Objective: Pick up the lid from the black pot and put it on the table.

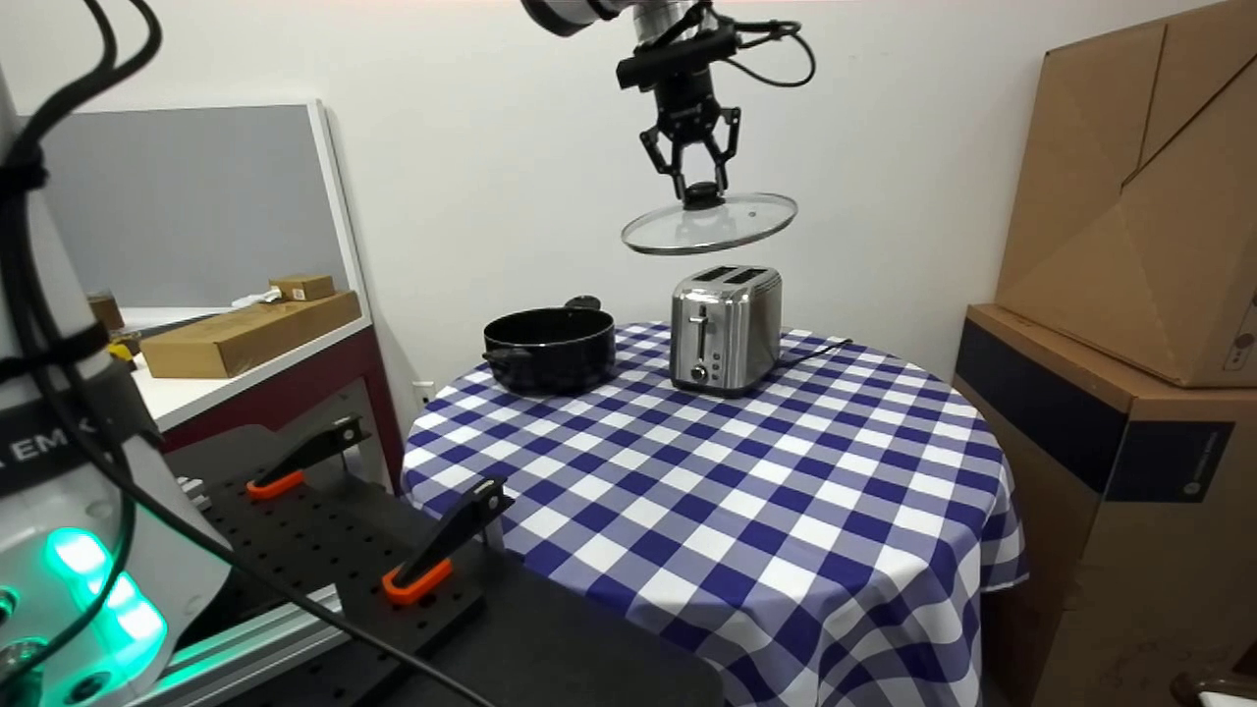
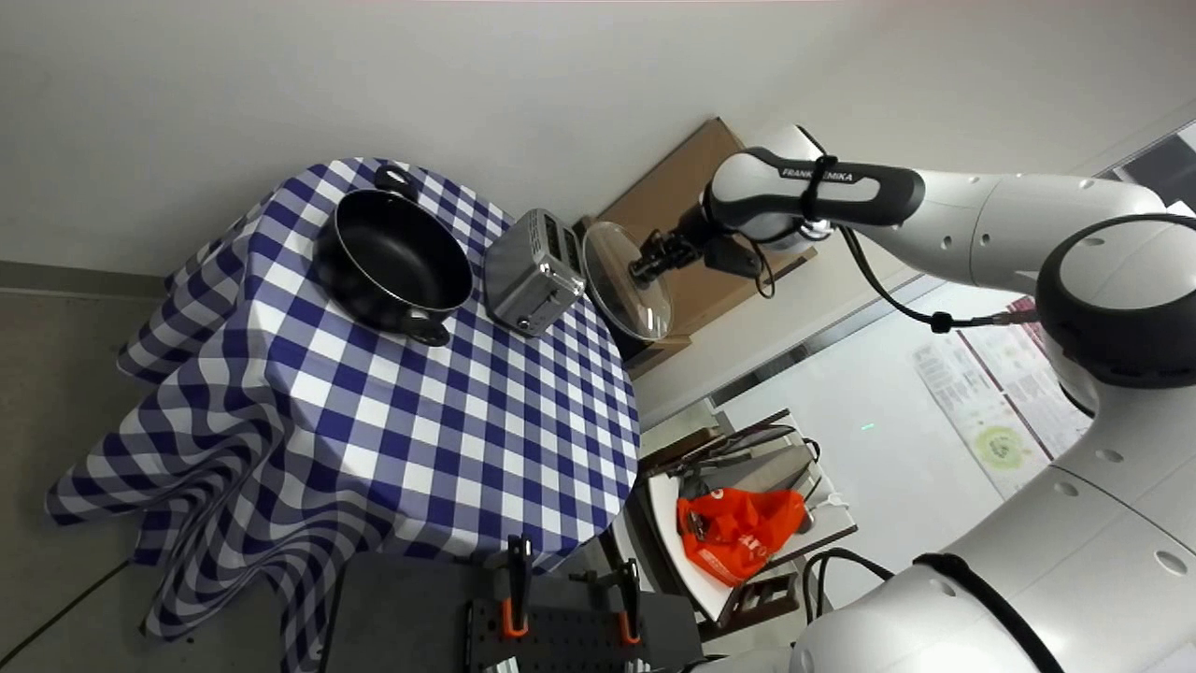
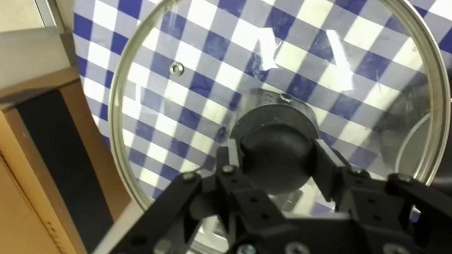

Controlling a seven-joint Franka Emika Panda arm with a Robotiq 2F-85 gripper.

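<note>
The lid is clear glass with a thin metal rim and dark knob. It shows in both exterior views [image 1: 664, 232] [image 2: 605, 266] and fills much of the wrist view [image 3: 197, 88]. My gripper [image 1: 701, 189] is shut on the lid's knob; in the wrist view its fingers [image 3: 277, 155] lie either side of the knob. The lid hangs in the air, slightly tilted, clear of the black pot. The black pot [image 1: 560, 355] stands uncovered on the table [image 1: 786, 481]; its inside shows in an exterior view [image 2: 402, 248]. The table has a blue-and-white checked cloth, also in the wrist view [image 3: 100, 46].
A silver toaster [image 1: 722, 339] with a cord stands on the table beside the pot, also in an exterior view [image 2: 528, 280]. Large cardboard boxes [image 1: 1129, 216] stand beside the table, also in the wrist view [image 3: 67, 155]. A dark bench [image 1: 550, 638] with orange-tipped clamps [image 1: 422, 579] adjoins the table.
</note>
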